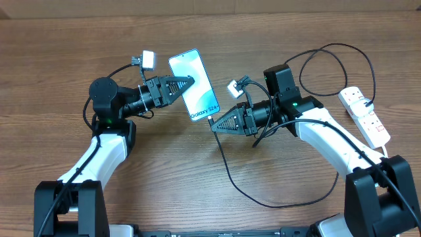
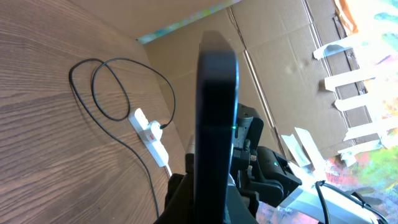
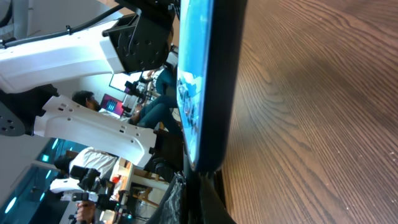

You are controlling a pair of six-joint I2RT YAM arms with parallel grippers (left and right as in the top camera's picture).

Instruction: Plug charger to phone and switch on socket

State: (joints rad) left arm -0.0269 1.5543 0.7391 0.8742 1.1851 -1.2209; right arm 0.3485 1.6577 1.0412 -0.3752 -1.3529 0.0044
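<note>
Phone (image 1: 197,84) clamped edgewise in left claw (image 1: 189,80), charger (image 1: 227,168) plug pinched by right claw (image 1: 215,124) at its lower end.

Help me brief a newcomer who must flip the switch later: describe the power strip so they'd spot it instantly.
At the right-hand edge of the wooden table lies the power strip, a long white bar set at a slant. Its small red switches and the thin black cable plugged into it set it apart from the white right arm nearby.
</note>
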